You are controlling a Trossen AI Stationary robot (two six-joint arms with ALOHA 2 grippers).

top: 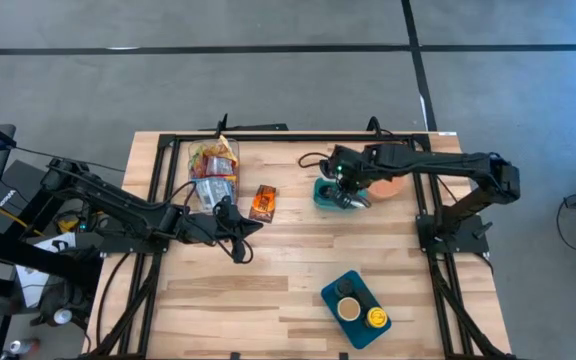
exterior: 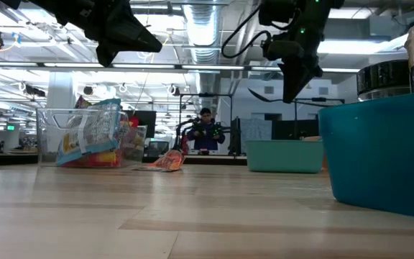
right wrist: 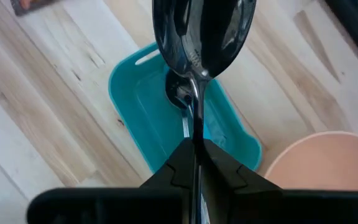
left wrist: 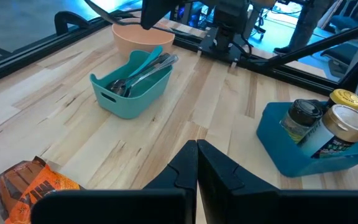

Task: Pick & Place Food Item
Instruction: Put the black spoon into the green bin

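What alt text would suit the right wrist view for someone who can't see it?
The right claw is shut on a shiny metal spoon, held above a teal bin on the wooden table. A peach bowl sits beside the bin.

- A teal bin (left wrist: 131, 93) is sitting beside a peach bowl (left wrist: 143, 40).
- A silver spoon (right wrist: 202, 34) is gleaming above it.
- An orange snack packet (top: 262, 203) is lying on pale striped wood (top: 268, 280).
- A blue tray (top: 355, 309) is carrying a yellow-lidded jar (top: 376, 318).
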